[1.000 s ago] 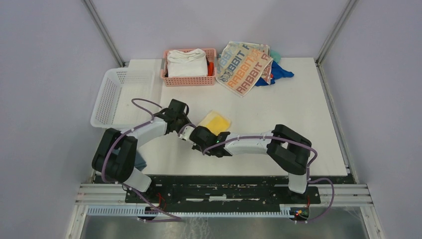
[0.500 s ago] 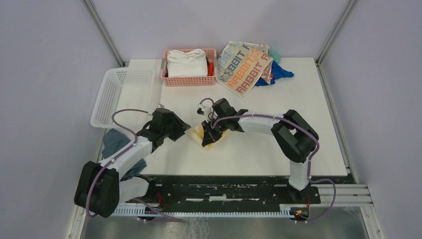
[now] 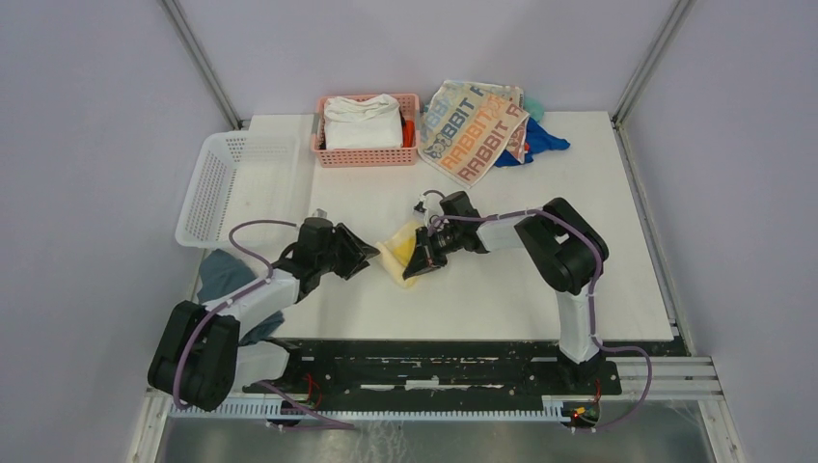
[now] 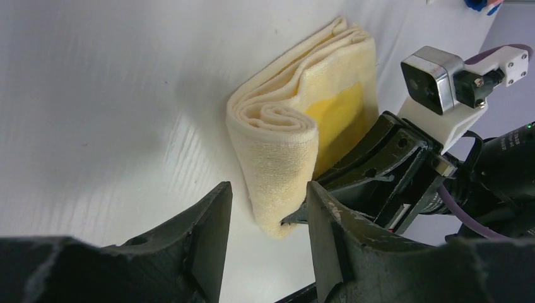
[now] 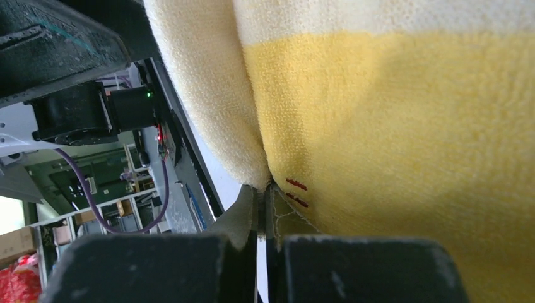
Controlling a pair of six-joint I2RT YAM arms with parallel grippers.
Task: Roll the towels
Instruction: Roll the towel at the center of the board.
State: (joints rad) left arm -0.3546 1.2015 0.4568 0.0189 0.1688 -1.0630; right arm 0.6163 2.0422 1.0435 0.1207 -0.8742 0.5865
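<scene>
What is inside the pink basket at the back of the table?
A thick white folded cloth fills the pink basket, with a red-orange item wedged at its right end. Anything beneath the cloth is covered.

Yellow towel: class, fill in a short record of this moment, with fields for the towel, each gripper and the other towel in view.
Yellow towel: folded in layers, standing on edge on the table, not a finished roll
Right gripper: shut on the yellow towel's edge
Left gripper: open, aimed at the towel's folded end
RABBIT towel: spread out at the table's far edge, unrolled
Pink basket: holds a white folded cloth
</scene>
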